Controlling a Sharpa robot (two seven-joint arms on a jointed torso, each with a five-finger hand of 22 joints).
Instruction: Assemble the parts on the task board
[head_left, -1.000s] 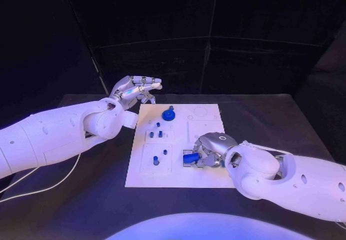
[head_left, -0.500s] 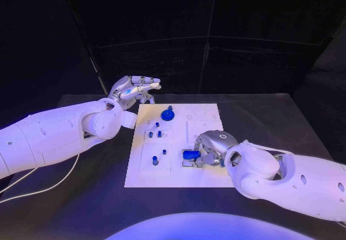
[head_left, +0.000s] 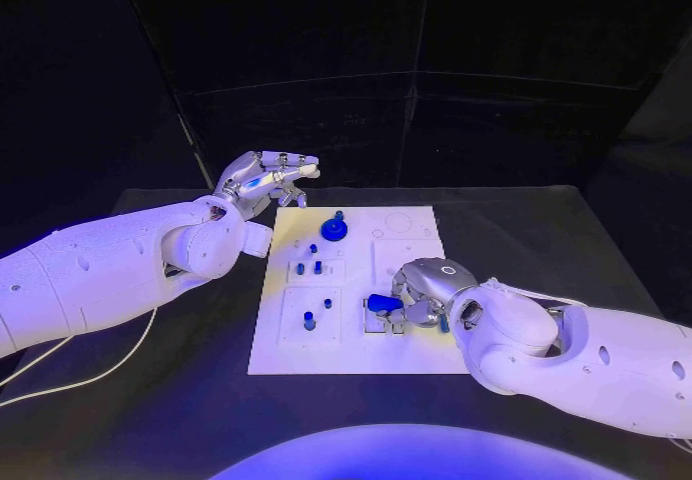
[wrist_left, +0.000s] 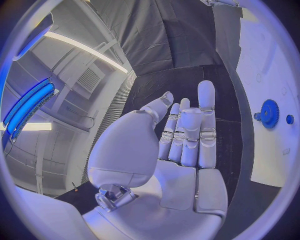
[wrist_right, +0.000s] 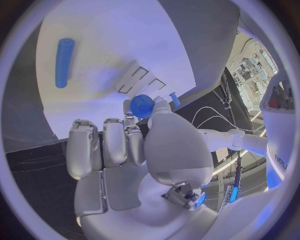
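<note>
The white task board (head_left: 361, 350) lies mid-table. My right hand (head_left: 421, 297) hovers over its near right part and pinches a blue round part (head_left: 384, 302) between thumb and fingers; the right wrist view shows that part (wrist_right: 142, 106) at the fingertips above the board (wrist_right: 94, 40). A blue gear (head_left: 335, 230) stands at the board's far middle, also seen as the gear (wrist_left: 269, 113) from the left wrist. Several small blue pegs (head_left: 307, 321) stand in the board's left column. My left hand (head_left: 267, 178) floats past the far left corner, fingers apart, holding nothing.
A blue cylinder (wrist_right: 64, 62) lies on the board, with rectangular slots (wrist_right: 140, 77) beside my right hand. A white cable (head_left: 87, 375) trails over the black table (head_left: 577, 240) under my left arm.
My right hand has carried the blue round part a little toward the board's far side. The left hand has stayed where it was.
</note>
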